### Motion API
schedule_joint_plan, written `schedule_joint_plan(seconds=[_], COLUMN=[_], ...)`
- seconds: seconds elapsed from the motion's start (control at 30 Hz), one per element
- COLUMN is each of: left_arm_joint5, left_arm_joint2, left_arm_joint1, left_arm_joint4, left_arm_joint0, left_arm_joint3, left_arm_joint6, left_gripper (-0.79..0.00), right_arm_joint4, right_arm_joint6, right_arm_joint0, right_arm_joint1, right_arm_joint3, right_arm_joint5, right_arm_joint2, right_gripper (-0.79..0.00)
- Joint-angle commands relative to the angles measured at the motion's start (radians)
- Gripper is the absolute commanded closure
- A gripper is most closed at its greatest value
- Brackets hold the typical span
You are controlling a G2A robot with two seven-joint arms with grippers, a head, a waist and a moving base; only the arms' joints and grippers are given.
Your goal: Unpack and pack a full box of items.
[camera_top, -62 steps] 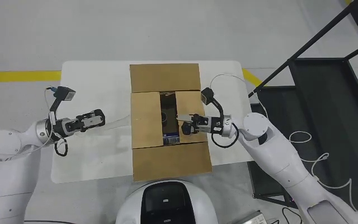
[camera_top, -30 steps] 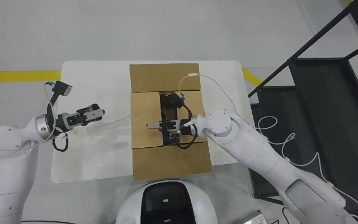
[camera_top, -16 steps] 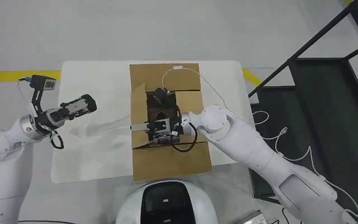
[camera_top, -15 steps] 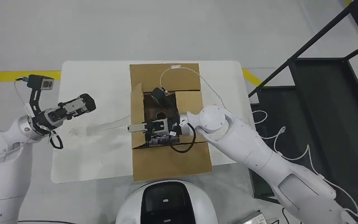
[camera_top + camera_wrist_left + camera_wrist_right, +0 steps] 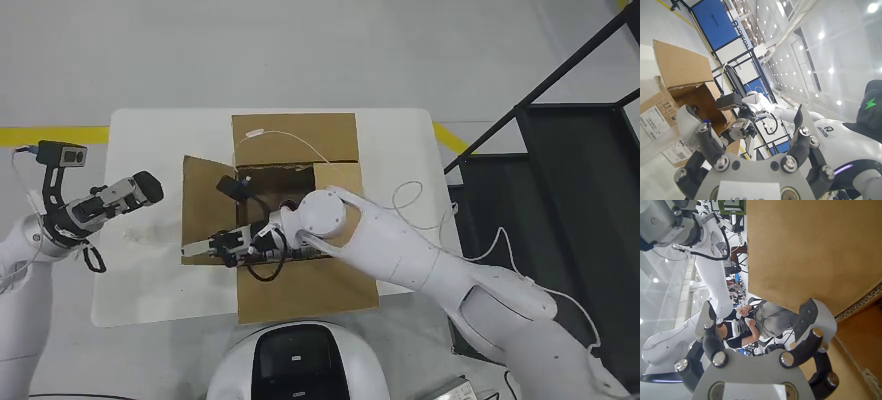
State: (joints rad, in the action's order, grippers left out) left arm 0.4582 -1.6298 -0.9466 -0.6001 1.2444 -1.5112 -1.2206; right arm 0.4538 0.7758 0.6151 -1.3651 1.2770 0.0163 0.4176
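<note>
The cardboard box [image 5: 300,150] stands mid-table with its left flap [image 5: 205,205] folded outward. My right arm reaches across the box opening, and its gripper [image 5: 213,245] is open at the flap's near edge. In the right wrist view the brown flap [image 5: 800,247] lies against one finger [image 5: 807,315] of that gripper [image 5: 757,317]. My left gripper [image 5: 140,190] hovers over the table's left side, open and holding nothing. The left wrist view looks past its gripper [image 5: 744,123] at the box [image 5: 677,62] and the right gripper [image 5: 742,130]. Dark items [image 5: 300,250] show inside the box.
The far flap [image 5: 295,138] and near flap [image 5: 305,288] of the box lie open flat. A faint translucent strip [image 5: 150,232] lies on the white table [image 5: 150,290] between my left gripper and the box. A dark rack [image 5: 560,180] stands to the right of the table.
My right gripper has swept leftward across the box, swinging the left flap from closed to open and outward. My left arm has drawn back toward the table's left edge.
</note>
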Motion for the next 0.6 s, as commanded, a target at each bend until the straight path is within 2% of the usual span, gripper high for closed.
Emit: schedule_joint_plan(seconds=[0.0, 0.23, 0.43, 0.57], left_arm_joint5=[0.003, -0.006, -0.029, -0.005], left_arm_joint2=[0.013, 0.089, 0.175, 0.186], left_arm_joint1=[-0.001, -0.005, -0.015, -0.019], left_arm_joint4=[0.004, 0.017, 0.085, 0.082], left_arm_joint0=[-0.006, -0.048, -0.11, -0.126], left_arm_joint3=[0.006, 0.036, 0.113, 0.175], left_arm_joint6=[-0.009, -0.056, -0.032, 0.004], left_gripper=[-0.785, -0.785, -0.785, -0.785], right_arm_joint4=[-0.004, -0.033, -0.069, -0.074], right_arm_joint6=[0.005, 0.025, 0.025, 0.059], right_arm_joint0=[-0.01, -0.008, 0.034, 0.079], right_arm_joint1=[-0.018, -0.038, -0.019, 0.011], right_arm_joint3=[-0.032, -0.066, -0.047, -0.033], right_arm_joint5=[-0.009, -0.03, -0.016, -0.03], right_arm_joint2=[-0.009, 0.002, 0.048, 0.112], right_gripper=[-0.785, -0.785, -0.785, -0.785])
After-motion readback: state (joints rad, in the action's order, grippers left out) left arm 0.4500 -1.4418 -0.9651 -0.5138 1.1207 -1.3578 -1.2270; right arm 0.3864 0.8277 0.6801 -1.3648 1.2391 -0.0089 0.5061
